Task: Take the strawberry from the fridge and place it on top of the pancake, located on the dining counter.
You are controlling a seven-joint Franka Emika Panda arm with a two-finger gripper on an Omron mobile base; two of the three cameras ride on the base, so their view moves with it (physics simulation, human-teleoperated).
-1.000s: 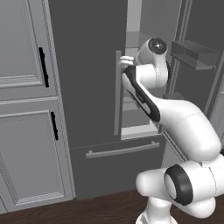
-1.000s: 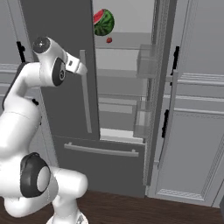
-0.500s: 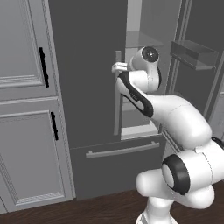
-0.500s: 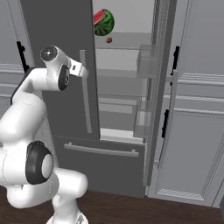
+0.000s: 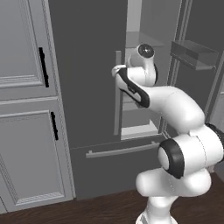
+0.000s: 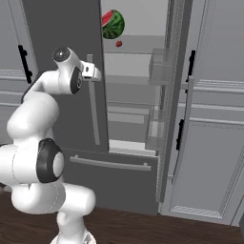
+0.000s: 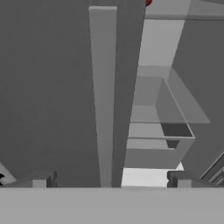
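The fridge (image 6: 62,57) stands ahead with its left door shut and its right door (image 6: 167,95) swung open onto pale shelves. On the top shelf a tiny red strawberry (image 6: 119,44) lies just below a watermelon piece (image 6: 113,24). My gripper (image 6: 96,72) hovers at the top of the left door's long vertical handle (image 6: 94,114), well below and left of the strawberry. In the hand view the open gripper (image 7: 109,179) straddles that handle (image 7: 104,96), holding nothing. A red sliver (image 7: 148,1) shows at that view's top edge. The pancake and the dining counter are out of view.
Light grey panelled cabinets (image 5: 26,109) with black handles flank the fridge on both sides. The open door carries clear bins (image 5: 194,54). Below the doors runs the bottom drawer with a horizontal bar pull (image 6: 112,164). Dark wood floor (image 6: 143,228) lies in front.
The arm's upper joints have swung left, closer to the shut door, while the hand stays by the top of the handle. The jaws remain wide apart.
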